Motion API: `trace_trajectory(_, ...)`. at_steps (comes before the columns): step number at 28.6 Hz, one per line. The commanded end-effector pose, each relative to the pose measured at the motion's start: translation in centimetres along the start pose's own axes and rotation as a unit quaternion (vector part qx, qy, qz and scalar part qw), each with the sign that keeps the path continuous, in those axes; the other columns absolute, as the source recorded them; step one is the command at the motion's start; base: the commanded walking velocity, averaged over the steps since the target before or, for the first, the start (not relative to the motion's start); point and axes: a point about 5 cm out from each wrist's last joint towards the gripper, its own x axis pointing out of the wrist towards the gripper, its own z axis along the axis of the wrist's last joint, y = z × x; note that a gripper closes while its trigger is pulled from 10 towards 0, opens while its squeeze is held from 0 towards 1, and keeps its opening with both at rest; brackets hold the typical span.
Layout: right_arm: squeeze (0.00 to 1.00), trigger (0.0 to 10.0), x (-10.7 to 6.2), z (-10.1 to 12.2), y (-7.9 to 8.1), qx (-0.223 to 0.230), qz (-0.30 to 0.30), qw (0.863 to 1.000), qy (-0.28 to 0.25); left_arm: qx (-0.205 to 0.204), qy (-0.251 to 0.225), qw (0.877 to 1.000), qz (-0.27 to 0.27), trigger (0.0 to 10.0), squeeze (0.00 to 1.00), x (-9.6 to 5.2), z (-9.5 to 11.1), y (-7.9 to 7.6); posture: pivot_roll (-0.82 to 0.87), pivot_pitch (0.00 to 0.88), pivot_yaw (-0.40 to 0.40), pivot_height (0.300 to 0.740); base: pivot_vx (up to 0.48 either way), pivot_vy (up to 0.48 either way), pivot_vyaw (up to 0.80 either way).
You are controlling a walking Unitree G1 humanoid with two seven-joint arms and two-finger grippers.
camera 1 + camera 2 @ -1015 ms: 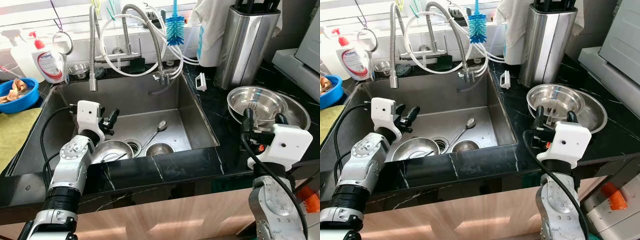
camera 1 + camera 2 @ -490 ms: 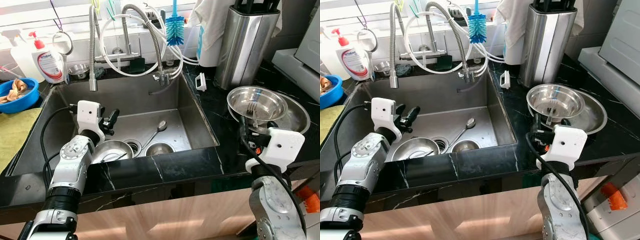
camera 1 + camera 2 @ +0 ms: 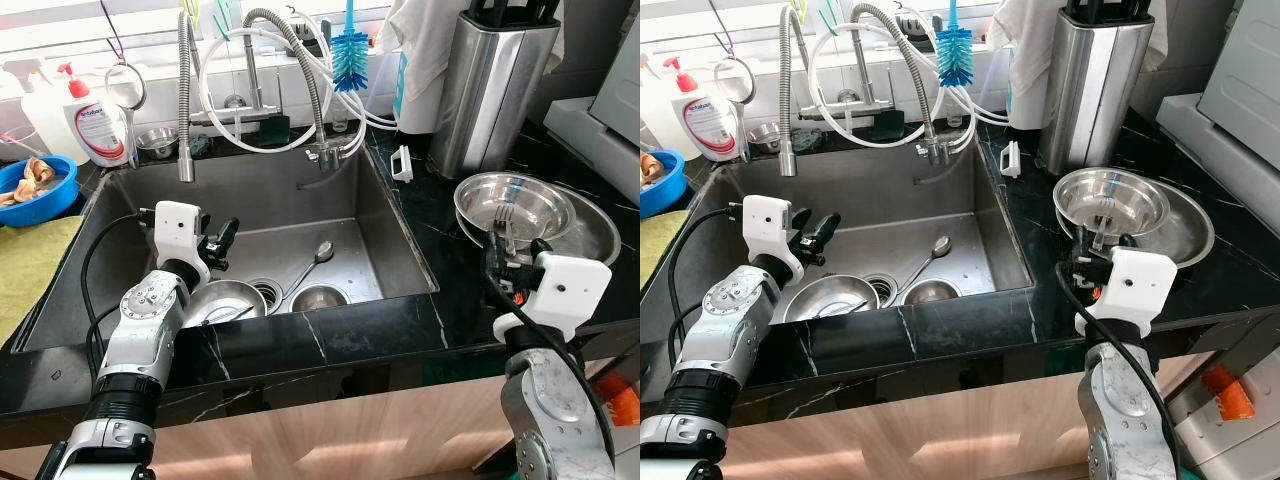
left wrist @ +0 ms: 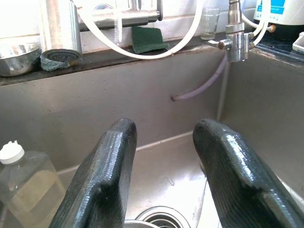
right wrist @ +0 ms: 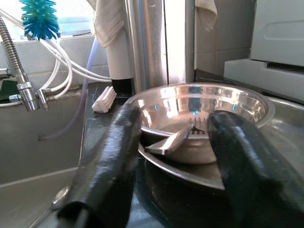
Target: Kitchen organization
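Hovering over the front of the sink: left claw, fingers parted wide, nothing between them. Just below and beside it, on the sink floor: a steel bowl, the drain, a smaller steel bowl, and a spoon lying aslant towards the drain. Behind, along the back ledge: a coiled spring faucet with white hoses, a green scouring pad, a small steel cup, a soap bottle with red pump.

Poised at the table's front edge, right of the sink: right claw, fingers spread wide, holding nothing, aimed at a fork. Fork resting tines-up inside the upper of two stacked steel bowls, handle projecting over the rim towards the claw. Beyond the bowls: a steel knife block, a blue bottle brush, a hanging white cloth. Far left on the table: a blue bowl and a green cloth.
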Motion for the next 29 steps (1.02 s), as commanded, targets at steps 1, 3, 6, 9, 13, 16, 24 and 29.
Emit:
trace_trajectory(1, 0.00, 0.0, 0.1, -0.2, -0.1, 0.001, 0.000, 1.000, 0.007, 0.009, 0.000, 1.000, 0.001, 10.0, 0.00, -0.2, -0.1, 0.1, -0.08, 0.000, 0.051, 0.740, 0.000, 0.000, 0.00)
trace_trajectory(3, 0.00, 0.0, 0.1, -0.2, -0.1, 0.000, -0.001, 1.000, 0.007, 0.009, 0.000, 1.000, 0.002, 10.0, 0.00, -0.1, -0.1, 0.1, -0.08, 0.000, 0.051, 0.740, 0.000, 0.000, 0.00)
trace_trajectory(6, 0.00, 0.0, 0.3, 0.0, -0.3, -0.004, -0.004, 1.000, 0.004, 0.009, 0.000, 1.000, 0.002, 10.0, 0.00, -0.1, 0.0, 0.1, -0.08, 0.000, 0.052, 0.740, 0.000, 0.000, 0.00)
trace_trajectory(9, 0.00, 0.0, 0.4, 0.3, -0.3, -0.003, -0.006, 1.000, -0.002, 0.008, -0.001, 1.000, 0.002, 10.0, 0.00, -0.1, 0.0, 0.1, -0.08, 0.000, 0.052, 0.740, 0.000, 0.000, 0.00)
trace_trajectory(13, 0.00, 0.0, 0.6, 0.6, 0.0, -0.010, 0.001, 1.000, -0.008, 0.007, -0.002, 1.000, 0.001, 10.0, 0.00, -0.1, 0.0, 0.0, -0.08, 0.000, 0.052, 0.740, 0.000, 0.000, 0.00)
trace_trajectory(16, 0.00, 0.0, 0.8, 1.1, 0.2, -0.009, 0.004, 1.000, -0.015, 0.007, -0.003, 1.000, 0.002, 10.0, 0.00, 0.0, 0.1, 0.1, -0.08, 0.000, 0.052, 0.740, 0.000, 0.000, 0.00)
trace_trajectory(24, 0.00, 0.0, 0.9, 1.5, 0.3, -0.007, 0.006, 1.000, -0.022, 0.006, -0.003, 1.000, 0.003, 10.0, 0.00, 0.0, 0.1, 0.1, -0.08, 0.000, 0.051, 0.740, 0.000, 0.000, 0.00)
trace_trajectory(29, 0.00, 0.0, 1.0, 1.7, 0.2, -0.008, 0.005, 1.000, -0.025, 0.005, -0.003, 1.000, 0.002, 10.0, 0.00, 0.0, 0.1, 0.1, -0.08, 0.000, 0.052, 0.740, 0.000, 0.000, 0.00)
